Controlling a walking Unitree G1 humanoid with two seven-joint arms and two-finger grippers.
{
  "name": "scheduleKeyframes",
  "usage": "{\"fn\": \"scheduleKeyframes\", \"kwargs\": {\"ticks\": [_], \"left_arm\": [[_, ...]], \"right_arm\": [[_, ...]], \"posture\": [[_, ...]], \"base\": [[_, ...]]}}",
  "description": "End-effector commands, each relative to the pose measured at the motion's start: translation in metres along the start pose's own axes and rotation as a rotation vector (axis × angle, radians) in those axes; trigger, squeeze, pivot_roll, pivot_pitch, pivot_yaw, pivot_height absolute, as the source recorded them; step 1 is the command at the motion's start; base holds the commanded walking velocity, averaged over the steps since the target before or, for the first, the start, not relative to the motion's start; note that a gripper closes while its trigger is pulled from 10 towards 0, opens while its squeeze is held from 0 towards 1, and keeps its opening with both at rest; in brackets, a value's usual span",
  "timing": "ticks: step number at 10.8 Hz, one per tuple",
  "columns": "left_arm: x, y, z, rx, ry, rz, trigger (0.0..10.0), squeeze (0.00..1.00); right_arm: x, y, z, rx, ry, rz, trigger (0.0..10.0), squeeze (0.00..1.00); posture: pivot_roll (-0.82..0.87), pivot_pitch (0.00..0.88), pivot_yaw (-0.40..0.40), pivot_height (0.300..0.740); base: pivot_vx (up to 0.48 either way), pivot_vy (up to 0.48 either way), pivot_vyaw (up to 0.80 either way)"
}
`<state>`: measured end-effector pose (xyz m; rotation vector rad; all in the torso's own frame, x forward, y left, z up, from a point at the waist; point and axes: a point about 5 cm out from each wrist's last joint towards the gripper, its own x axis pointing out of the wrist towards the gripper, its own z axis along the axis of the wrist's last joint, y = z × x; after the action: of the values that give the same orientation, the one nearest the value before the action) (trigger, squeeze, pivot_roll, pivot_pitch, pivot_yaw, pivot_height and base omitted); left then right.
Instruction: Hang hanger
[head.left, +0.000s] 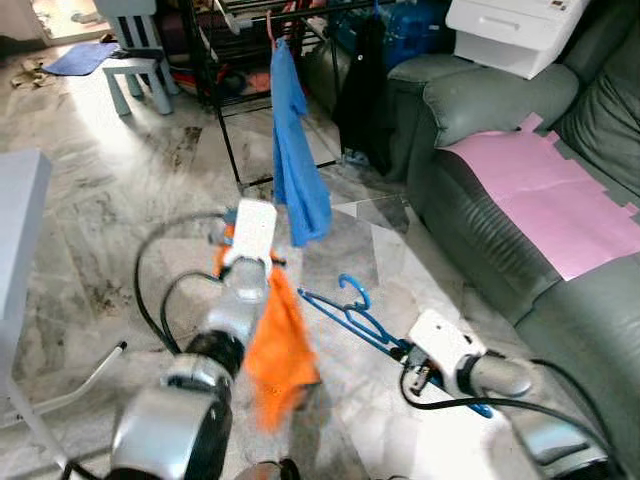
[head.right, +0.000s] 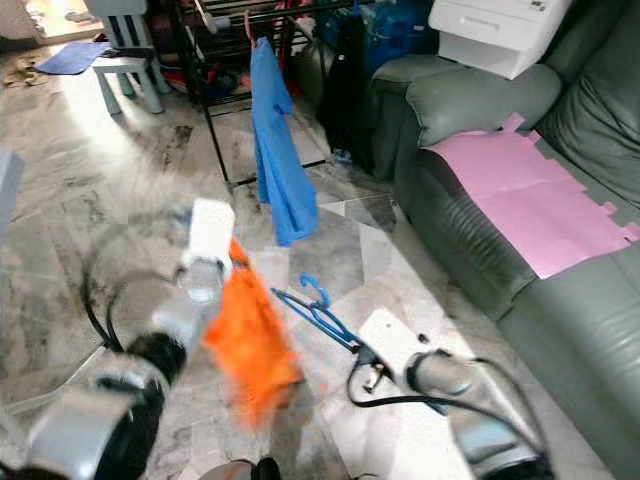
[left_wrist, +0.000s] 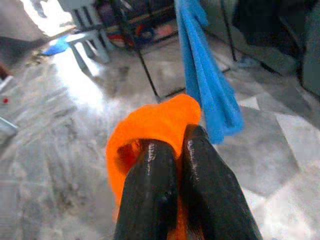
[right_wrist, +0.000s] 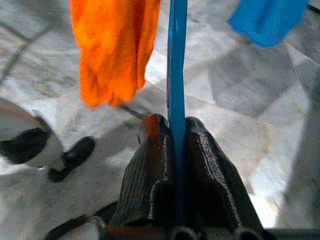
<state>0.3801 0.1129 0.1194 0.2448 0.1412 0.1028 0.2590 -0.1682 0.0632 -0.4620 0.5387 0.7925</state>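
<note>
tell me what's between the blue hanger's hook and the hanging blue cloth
Bare marble floor lies between the blue hanger and the blue cloth, seen in the eye views.

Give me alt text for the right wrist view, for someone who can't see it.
The right claw is shut on a blue hanger, whose bar runs straight out between the two black fingers. Beyond it an orange cloth hangs over the grey marble floor, with a blue cloth at the far edge.
</note>
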Motion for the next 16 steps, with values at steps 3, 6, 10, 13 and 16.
{"fn": "scheduleKeyframes", "kwargs": {"ticks": [3, 6, 10, 13, 16], "left_arm": [[0.001, 0.003, 0.001, 0.021, 0.003, 0.036, 10.0, 0.00], [0.001, 0.003, -0.002, -0.028, 0.035, 0.039, 10.0, 0.00], [0.002, -0.003, 0.019, -0.131, -0.039, -0.033, 10.0, 0.00], [0.000, -0.008, 0.037, -0.268, -0.093, -0.125, 10.0, 0.00], [-0.004, -0.015, 0.055, -0.317, -0.180, -0.207, 10.0, 0.00]], "right_arm": [[-0.007, 0.025, 0.015, -0.005, -0.099, 0.212, 10.0, 0.00], [0.002, 0.011, 0.030, -0.047, -0.191, 0.064, 10.0, 0.00], [-0.003, -0.021, 0.051, -0.094, -0.307, -0.184, 10.0, 0.00], [0.000, -0.023, 0.042, -0.055, -0.312, -0.200, 10.0, 0.00], [0.006, -0.016, 0.026, 0.052, -0.275, -0.141, 10.0, 0.00]], "posture": [[-0.08, 0.089, 0.057, 0.740], [-0.07, 0.088, 0.050, 0.740], [-0.08, 0.089, 0.040, 0.740], [-0.08, 0.091, 0.035, 0.740], [-0.08, 0.091, 0.036, 0.740]], "base": [[0.000, 0.000, 0.00], [0.000, 0.000, 0.00], [0.000, 0.000, 0.00], [0.000, 0.000, 0.00], [0.000, 0.000, 0.00]]}}
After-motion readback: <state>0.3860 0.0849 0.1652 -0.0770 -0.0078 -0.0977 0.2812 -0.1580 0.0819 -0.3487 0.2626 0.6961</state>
